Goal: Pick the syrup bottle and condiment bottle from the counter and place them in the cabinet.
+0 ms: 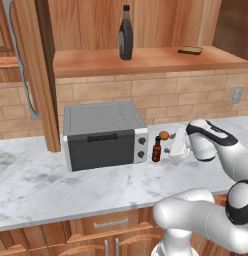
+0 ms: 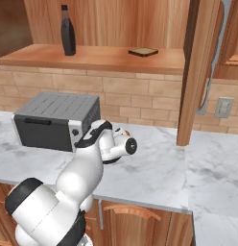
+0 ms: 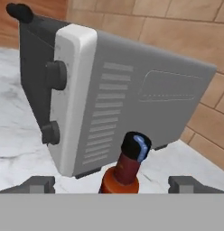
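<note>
With the syrup bottle [image 1: 126, 34] already on the cabinet [image 1: 146, 61] shelf, the gripper [image 3: 117, 184] stood wide open just to the right of the condiment bottle [image 3: 124, 169] (beside the toaster oven [image 3: 109, 94]), and should probably have sunk lower before closing.

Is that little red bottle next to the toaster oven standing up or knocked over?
Standing up. The condiment bottle rests on its base on the counter, black cap on top, just right of the toaster oven.

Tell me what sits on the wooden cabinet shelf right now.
On the warm brown wooden cabinet shelf stand the tall dark syrup bottle and a small flat brown object; its far left is hidden behind the wooden post.
</note>
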Available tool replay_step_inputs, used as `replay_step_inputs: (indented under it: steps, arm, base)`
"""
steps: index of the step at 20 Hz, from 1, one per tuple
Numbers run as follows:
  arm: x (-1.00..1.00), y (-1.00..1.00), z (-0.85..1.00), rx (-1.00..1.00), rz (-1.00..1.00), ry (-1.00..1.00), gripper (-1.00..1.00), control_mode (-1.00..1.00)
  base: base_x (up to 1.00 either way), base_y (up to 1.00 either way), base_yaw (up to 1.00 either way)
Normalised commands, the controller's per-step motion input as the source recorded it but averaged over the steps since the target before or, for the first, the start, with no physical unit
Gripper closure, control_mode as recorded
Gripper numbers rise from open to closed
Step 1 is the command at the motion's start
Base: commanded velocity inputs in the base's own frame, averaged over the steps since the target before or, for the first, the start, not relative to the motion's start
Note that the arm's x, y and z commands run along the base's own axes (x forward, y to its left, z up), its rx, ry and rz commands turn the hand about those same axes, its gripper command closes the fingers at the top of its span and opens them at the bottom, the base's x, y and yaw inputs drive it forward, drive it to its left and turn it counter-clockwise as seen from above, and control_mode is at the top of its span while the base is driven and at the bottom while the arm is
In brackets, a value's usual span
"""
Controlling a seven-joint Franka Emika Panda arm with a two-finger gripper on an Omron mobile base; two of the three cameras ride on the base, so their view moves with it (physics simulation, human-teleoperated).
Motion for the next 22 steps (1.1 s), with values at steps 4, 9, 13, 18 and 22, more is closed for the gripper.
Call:
replay_step_inputs:
  steps: [4,9,13,18,22]
  arm:
    - [0.00,0.00,0.00,0.00,0.00,0.01,-1.00,-1.00]
    - [0.01,0.00,-0.12,0.01,0.00,0.08,-1.00,-1.00]
    - [0.04,0.02,-0.17,0.01,0.00,0.15,-1.00,-1.00]
    - [0.09,0.03,-0.14,0.04,0.00,0.15,-1.00,-1.00]
    - [0.03,0.00,-0.03,0.04,0.00,0.10,-1.00,-1.00]
  base:
    - [0.00,0.00,0.00]
    - [0.00,0.00,0.00]
    - [0.00,0.00,0.00]
    - [0.00,0.00,0.00]
    - [0.00,0.00,0.00]
